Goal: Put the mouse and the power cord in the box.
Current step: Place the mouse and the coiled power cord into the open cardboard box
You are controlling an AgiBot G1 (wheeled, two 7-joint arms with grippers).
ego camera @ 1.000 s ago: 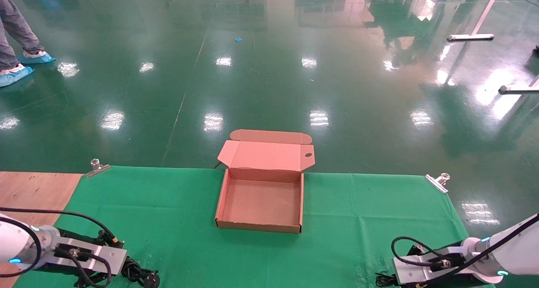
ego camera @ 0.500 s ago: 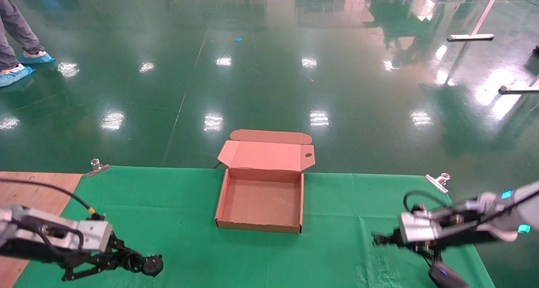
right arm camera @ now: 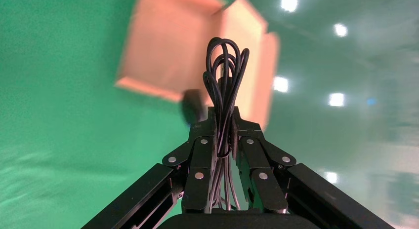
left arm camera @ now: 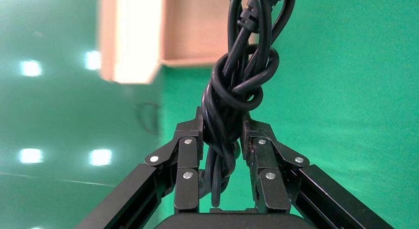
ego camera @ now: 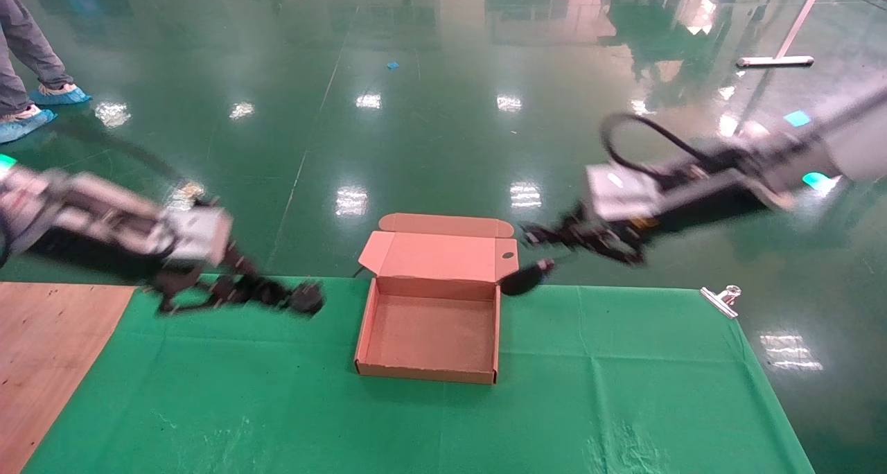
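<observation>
Both our arms are aloft and carrying. Our left end effector (left arm camera: 221, 140) is pinched tight on the knotted bundle of the power cord (left arm camera: 236, 86), whose plug end trails ahead of the fingers, toward the box (ego camera: 431, 335). Our right end effector (right arm camera: 223, 135) is clamped on the looped thin cable of the mouse (ego camera: 521, 278), so the mouse itself dangles below and ahead of it, just beside the box's right-side wall and hinged lid. The box sits open on the green-covered bench (ego camera: 624, 405), between the two end effectors and lower than both.

To do this step well, we judge that each load should be brought squarely over the open tray before lowering. The mouse hangs from its cable and may swing, so we should let it settle, descend until it rests on the cardboard floor, and only then release. The arms should take turns, to avoid crowding the small box.
</observation>
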